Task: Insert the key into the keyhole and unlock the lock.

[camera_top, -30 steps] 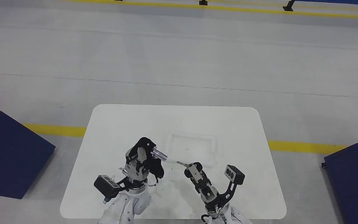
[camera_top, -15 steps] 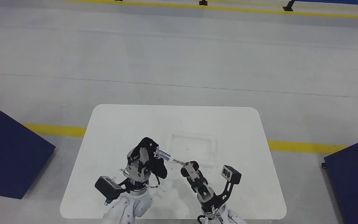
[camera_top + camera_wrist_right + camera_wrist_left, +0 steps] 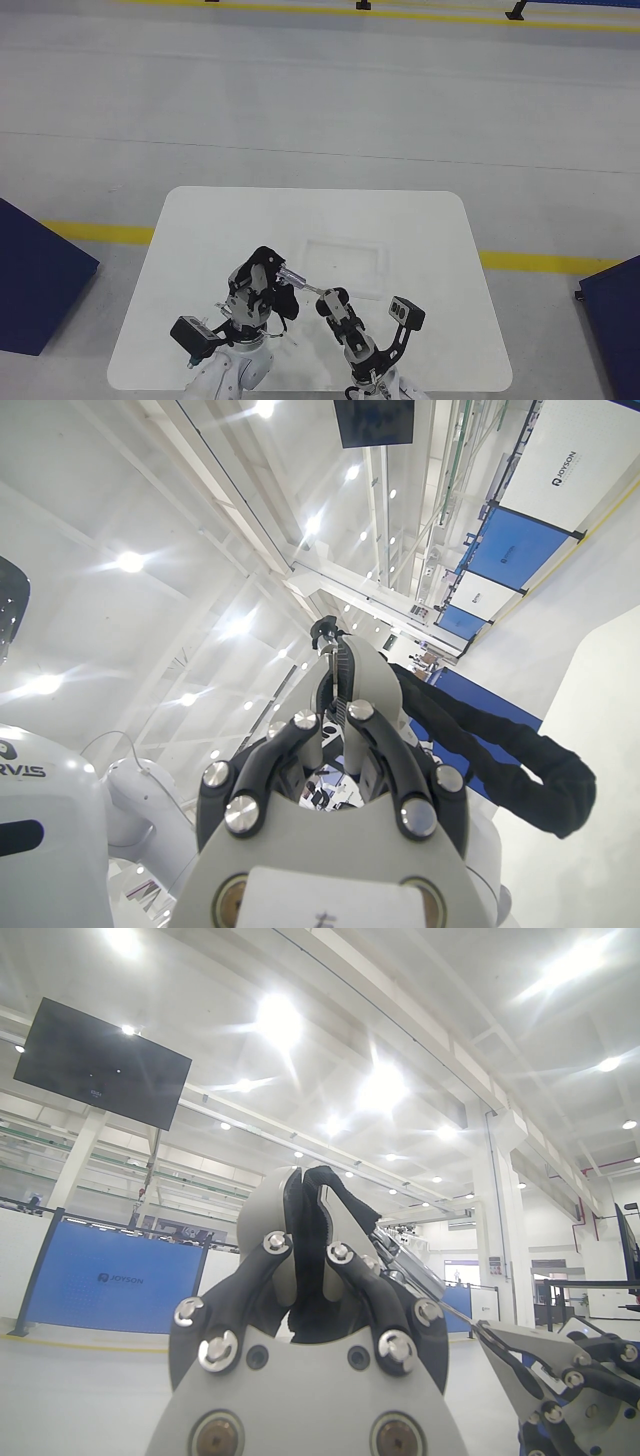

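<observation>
Both arms hover over the front of the white table point(image 3: 420, 230). My left gripper point(image 3: 266, 276) point(image 3: 302, 1178) is shut on a black strap with a silver lock point(image 3: 289, 273) point(image 3: 407, 1268) sticking out towards the other arm. My right gripper point(image 3: 324, 296) point(image 3: 332, 650) is shut on a thin metal key point(image 3: 310, 289) point(image 3: 331, 672). In the left wrist view the key shaft point(image 3: 452, 1312) runs from the right gripper point(image 3: 482, 1325) to the lock's end. I cannot tell how deep it sits.
A faint rectangular clear tray point(image 3: 345, 262) lies on the table just beyond the grippers. Dark blue barriers stand on the floor to the left point(image 3: 35, 280) and right point(image 3: 615, 300) of the table.
The right arm has shifted left towards the lock, bringing the key tip up to the lock's end. The left arm has barely moved.
</observation>
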